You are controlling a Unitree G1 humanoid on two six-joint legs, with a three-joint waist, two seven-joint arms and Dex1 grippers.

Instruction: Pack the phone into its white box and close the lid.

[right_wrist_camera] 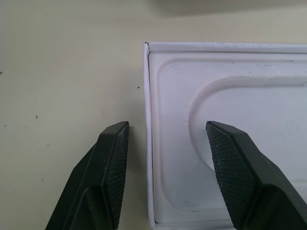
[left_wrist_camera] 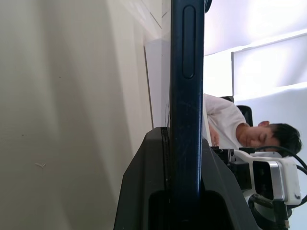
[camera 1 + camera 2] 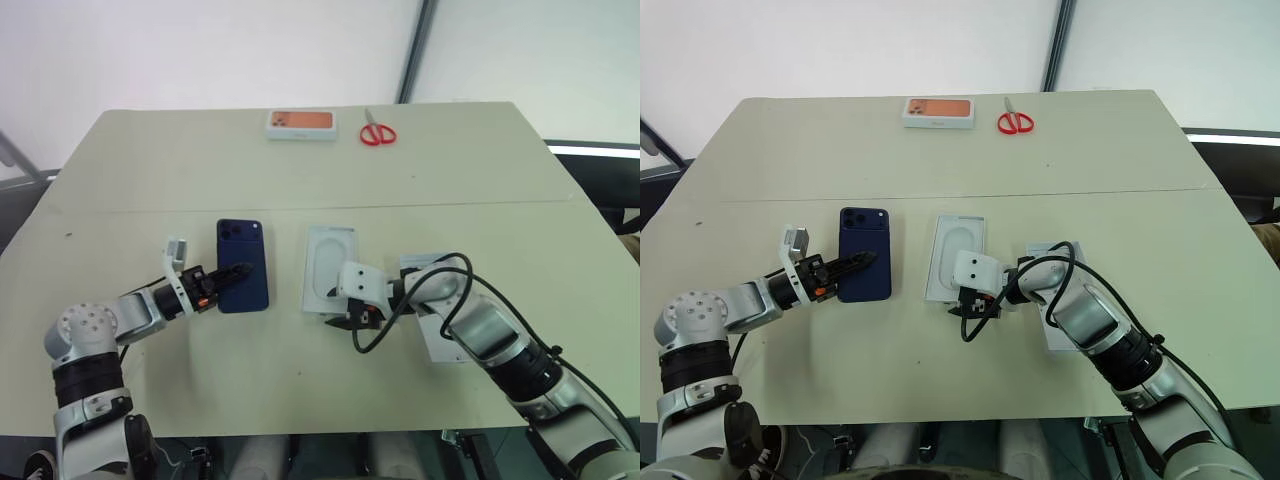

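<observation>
The dark navy phone (image 3: 243, 262) faces back up left of the table's middle, its camera bump at the far corner. My left gripper (image 3: 243, 270) is shut on the phone's near left edge; in the left wrist view the phone (image 2: 186, 72) stands edge-on between the fingers (image 2: 144, 182). The white box (image 3: 329, 268) lies just right of it, with an oval-outlined white insert inside. My right gripper (image 1: 168, 139) is open at the box's near end, one finger outside the thin wall (image 1: 147, 120), the other over the insert. The lid (image 3: 437, 345) lies mostly hidden under my right arm.
A small box with an orange top (image 3: 300, 123) and red scissors (image 3: 378, 133) lie at the table's far edge. A seam (image 3: 450, 204) crosses the tabletop. A person in a white top (image 2: 225, 120) shows beyond the table in the left wrist view.
</observation>
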